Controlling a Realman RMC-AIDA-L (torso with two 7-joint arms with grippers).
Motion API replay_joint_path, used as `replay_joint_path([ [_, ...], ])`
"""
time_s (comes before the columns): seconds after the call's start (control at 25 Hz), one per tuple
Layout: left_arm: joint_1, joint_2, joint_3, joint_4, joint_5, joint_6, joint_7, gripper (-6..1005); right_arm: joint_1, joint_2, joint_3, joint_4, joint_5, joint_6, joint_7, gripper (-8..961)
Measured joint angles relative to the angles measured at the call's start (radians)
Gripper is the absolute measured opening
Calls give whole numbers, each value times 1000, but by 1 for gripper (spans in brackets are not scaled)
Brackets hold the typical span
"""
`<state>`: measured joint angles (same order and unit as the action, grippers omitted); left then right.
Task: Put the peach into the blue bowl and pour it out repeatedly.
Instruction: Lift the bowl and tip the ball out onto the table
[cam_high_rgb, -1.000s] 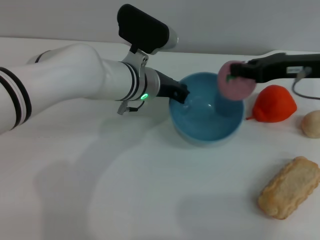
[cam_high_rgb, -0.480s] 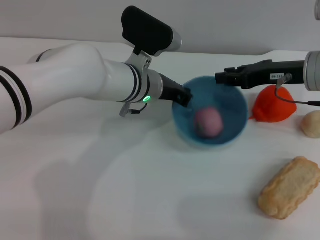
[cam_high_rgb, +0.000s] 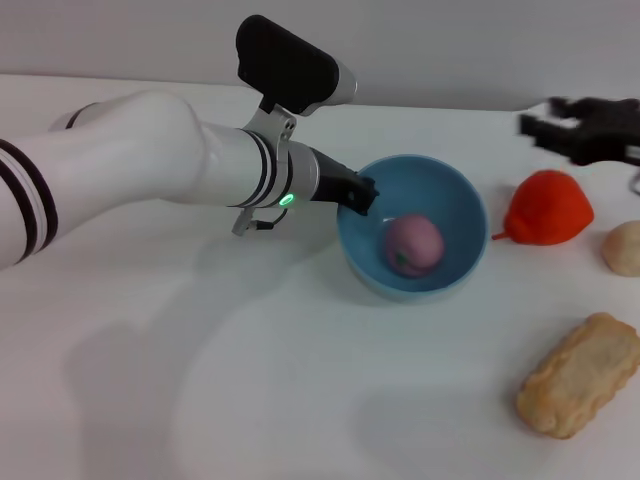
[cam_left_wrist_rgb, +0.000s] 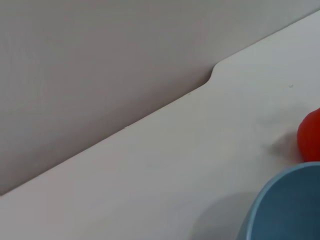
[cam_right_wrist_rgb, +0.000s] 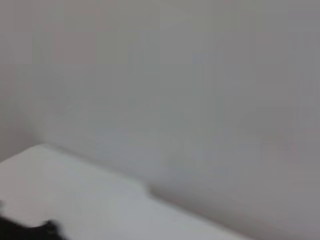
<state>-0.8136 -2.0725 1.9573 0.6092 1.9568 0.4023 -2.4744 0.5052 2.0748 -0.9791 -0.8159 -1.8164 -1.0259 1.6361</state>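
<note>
Peach (cam_high_rgb: 414, 244) sits in blue bowl (cam_high_rgb: 412, 238), frame centre. Left gripper (cam_high_rgb: 357, 193) pinches bowl's left rim; right gripper (cam_high_rgb: 560, 130), upper right, fingers spread, empty. Pour step next: needs left wrist to tip bowl.

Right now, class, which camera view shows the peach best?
The head view: the peach lies in plain sight inside the blue bowl. The left wrist view shows the bowl's rim but not the peach, and the right wrist view shows neither.
</note>
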Motion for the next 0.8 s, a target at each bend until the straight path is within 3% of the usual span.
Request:
replay_joint_path([
  [0.16,-1,0,0,1,4,-18,6,-1,-125,2,3,11,288,72,-299,524],
  [0.32,-5,2,8,38,18,-39,29,-1,-204,1,3,151,656,80,-638,524],
  [0.56,-11,4,4,152,159,-46,86,-2,-244,-1,6,354,914,67,-891,519],
  [0.8,-58,-4,17,212,352,-59,87,-2,-255,0,65,578,1126,-119,-1118,521],
])
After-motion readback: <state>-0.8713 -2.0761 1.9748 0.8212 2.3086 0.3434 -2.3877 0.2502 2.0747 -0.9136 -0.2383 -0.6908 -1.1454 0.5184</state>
